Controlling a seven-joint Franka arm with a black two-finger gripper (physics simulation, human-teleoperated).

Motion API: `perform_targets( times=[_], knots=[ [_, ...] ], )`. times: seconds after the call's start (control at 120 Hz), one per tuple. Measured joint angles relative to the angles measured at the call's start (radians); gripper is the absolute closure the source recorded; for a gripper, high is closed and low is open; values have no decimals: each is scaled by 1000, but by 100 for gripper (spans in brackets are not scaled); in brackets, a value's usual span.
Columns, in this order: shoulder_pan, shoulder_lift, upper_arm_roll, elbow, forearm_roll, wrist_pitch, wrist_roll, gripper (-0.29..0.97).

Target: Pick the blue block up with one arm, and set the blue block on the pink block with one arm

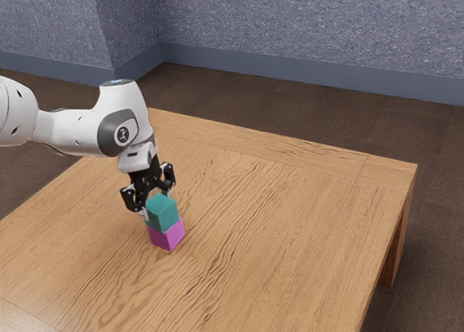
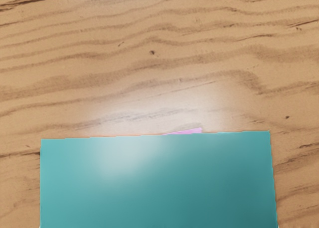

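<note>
Blue block sits on top of the pink block, touching it and slightly skewed against it. The stack stands on the counter, at about 8 o'clock from the counter's middle in the exterior view. My arm comes in from 9 o'clock. The end effector is right at the blue block's top, on its 11 o'clock side. Can't tell whether it is clamped on the block or released.

Wrist view: blue block directly under my hand, with a sliver of pink block peeking past its edge and counter grain beyond.
</note>
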Motion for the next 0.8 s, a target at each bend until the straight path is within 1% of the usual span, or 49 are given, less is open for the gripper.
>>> perform_targets(
  times=[0.142,0.217,0.283,0.35,0.4,0.483,0.567,0.617,0.692,0.8],
  knots=[
    [14,-4,0,0,-1,-1,11,9],
    [12,-29,0,-1,-2,-4,16,6],
    [9,-70,-1,-3,-4,-12,20,4],
    [5,-153,-6,-2,-6,-44,20,3],
    [2,-235,-9,6,-6,-86,12,3],
    [-11,-275,-11,161,5,-220,-30,2],
    [-50,-255,-7,390,92,-398,-124,1],
    [-77,-250,-8,485,134,-487,-191,1],
    [-108,-244,-3,548,169,-585,-290,1],
    [-106,-241,-4,586,191,-677,-413,0]
  ],
)
